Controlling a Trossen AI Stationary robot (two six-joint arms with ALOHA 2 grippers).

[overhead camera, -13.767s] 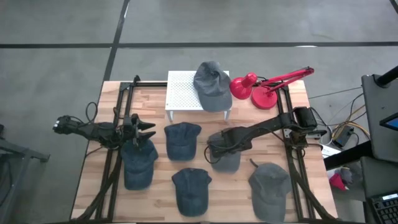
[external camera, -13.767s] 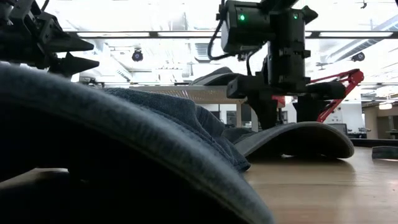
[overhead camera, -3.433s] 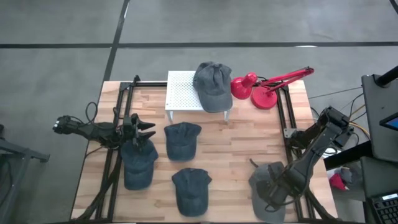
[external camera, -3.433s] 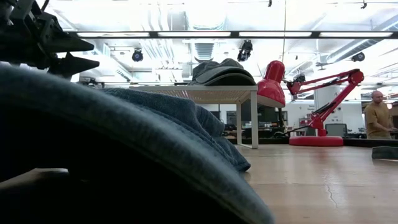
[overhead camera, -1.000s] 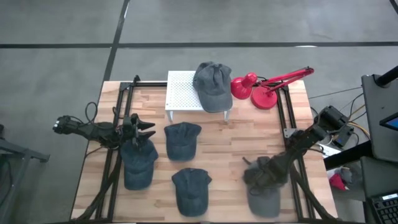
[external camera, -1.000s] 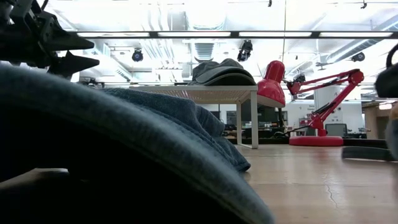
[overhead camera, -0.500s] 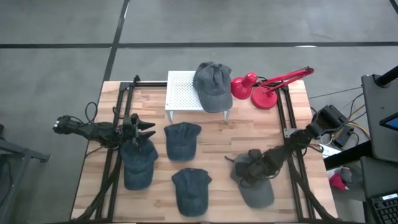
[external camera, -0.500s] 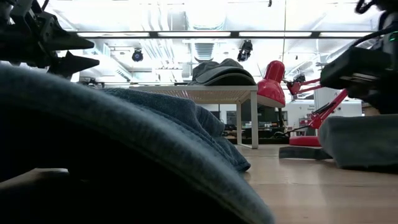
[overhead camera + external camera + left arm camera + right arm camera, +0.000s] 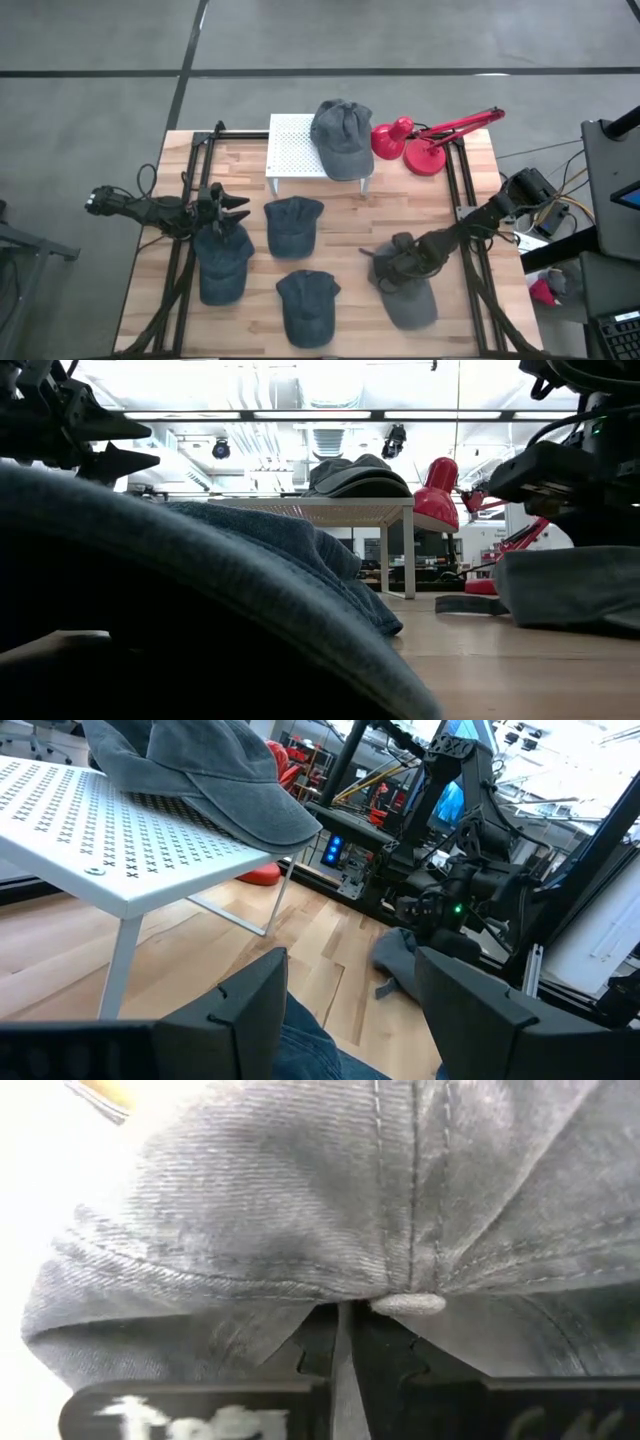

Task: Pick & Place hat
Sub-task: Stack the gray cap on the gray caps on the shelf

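Our right gripper (image 9: pixel 393 268) has the grey hat (image 9: pixel 405 285) pinched at the crown; in the right wrist view the fingers (image 9: pixel 330 1342) are closed tight w/ denim bunched between them next to the top button. Compared w/ a sec ago, the hat has travelled from the near-right corner of the desk (image 9: pixel 350 215) inward toward the middle, and the arm is folding back over the desk. In the low view the hat is under the gripper w/ its body sagging; we can't tell if the brim is touching the wood or just clear.

We judge this as the move phase: hat gripped, place not yet. The likely target is the white perforated stand (image 9: pixel 290 148) at the far side, where another hat (image 9: pixel 340 135) already sits, so ours probably gets stacked on it.

Our left gripper (image 9: pixel 232 207) waits at the left side of the desk over the blue hat (image 9: pixel 221 262), fingers spread apart, holding nothing. Two more blue hats lie between the arms, and a red lamp (image 9: pixel 420 142) stands beside the stand, so clearance on approach is tight.
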